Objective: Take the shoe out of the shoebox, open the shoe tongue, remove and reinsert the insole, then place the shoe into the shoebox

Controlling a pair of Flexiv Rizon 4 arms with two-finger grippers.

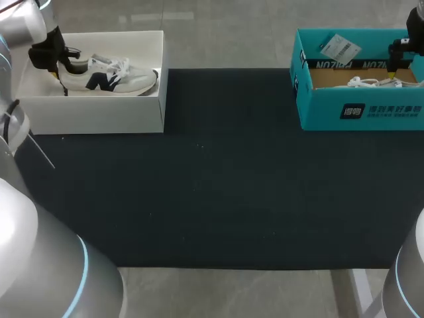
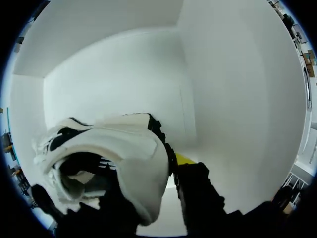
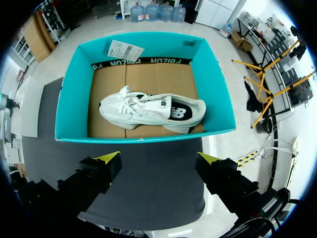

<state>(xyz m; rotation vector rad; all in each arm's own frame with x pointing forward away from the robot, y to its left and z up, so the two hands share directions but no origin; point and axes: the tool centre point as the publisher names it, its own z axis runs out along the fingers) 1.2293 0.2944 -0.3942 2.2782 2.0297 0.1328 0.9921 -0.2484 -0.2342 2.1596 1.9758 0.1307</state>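
Head view: a black mat (image 1: 212,185) covers the table, with a white box (image 1: 99,112) at its far left corner and a teal box (image 1: 371,106) at its far right corner. The left gripper (image 1: 58,71) reaches down into the white box at the heel end of the shoe (image 1: 109,78). This shoe is white with a navy mark on its side, and it lies along the box floor with its toe pointing away from the jaws.

In the left wrist view the shoe's heel and collar press right up against the gripper. The rest of the shoe runs ahead of it, and the box's white walls stand beyond. Whether these jaws are clenched on the heel or only set against it cannot be told, because the heel hides the contact.

The right gripper (image 3: 158,157) hangs above the teal box's near side. Its jaws are released and spread wide, with nothing between them but mat and air. Ahead of them and lower down, the other shoe (image 3: 151,111) lies on the brown cardboard liner (image 3: 148,79) inside the teal box. It is white with a dark panel on its side, its laces are loose, and it is well apart from both jaws. A paper tag (image 3: 124,49) rests on the box's far rim, beyond that shoe.
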